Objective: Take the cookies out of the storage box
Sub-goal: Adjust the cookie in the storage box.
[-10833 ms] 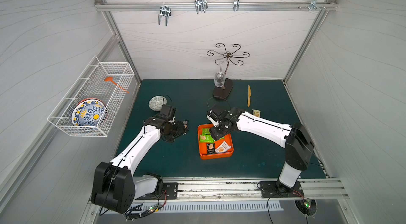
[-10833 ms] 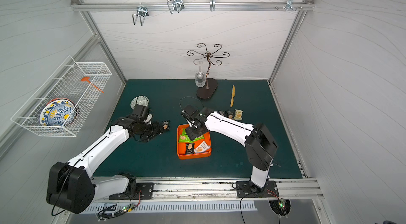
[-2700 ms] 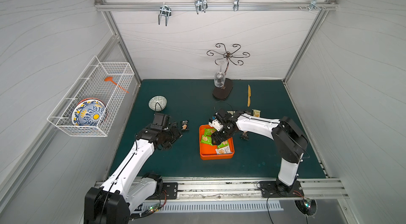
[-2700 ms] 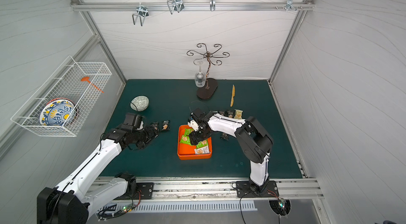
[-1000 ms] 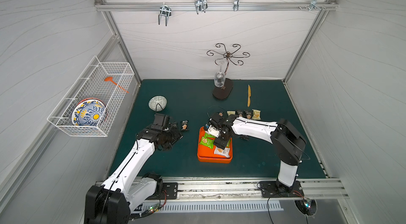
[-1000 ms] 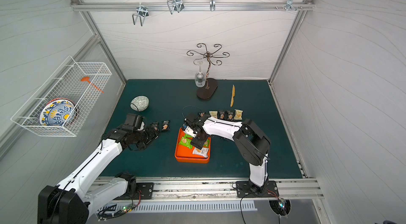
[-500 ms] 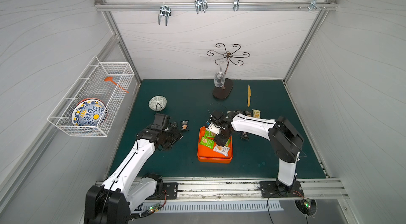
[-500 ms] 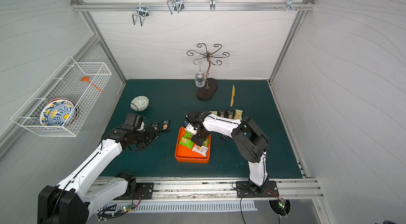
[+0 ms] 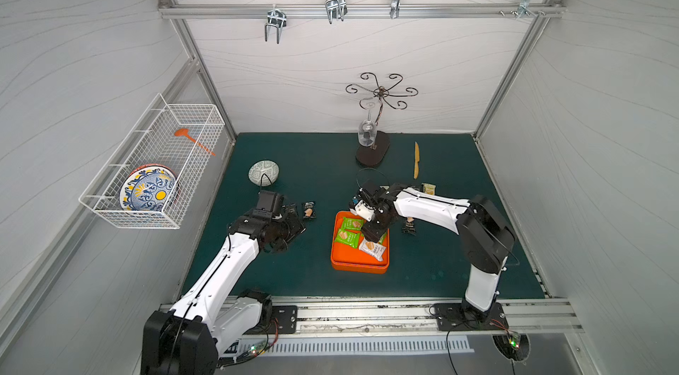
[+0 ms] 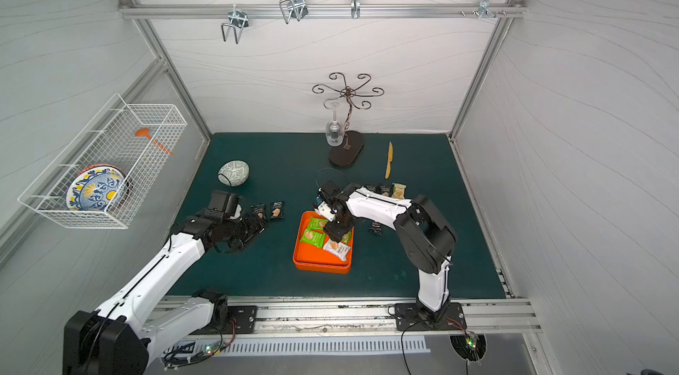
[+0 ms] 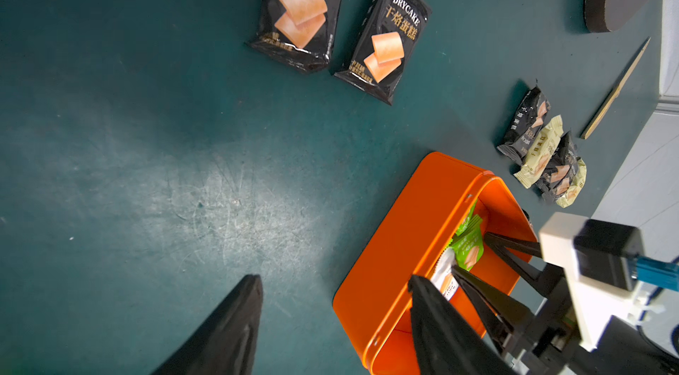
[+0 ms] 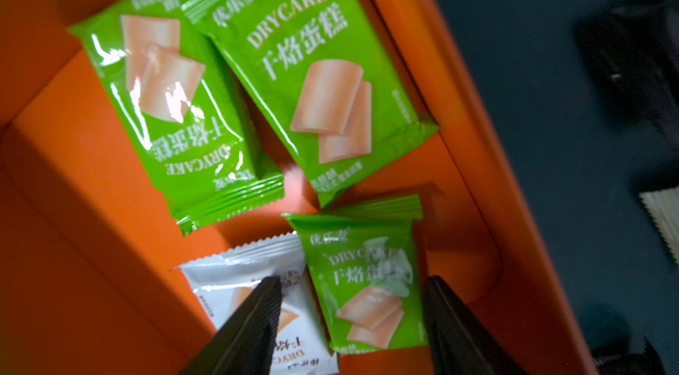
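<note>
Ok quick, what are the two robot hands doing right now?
Left gripper: open, holding nothing.
Right gripper: around a green cookie packet in the storage box; gripped or not, cannot tell.

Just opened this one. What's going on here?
The right hand is down in the orange storage box, straddling a green cookie packet; whether it grips is unclear. Three green packets and a white packet are in the box. A row of packets lies out on the mat. The left hand hovers open and empty near two black packets.
</note>
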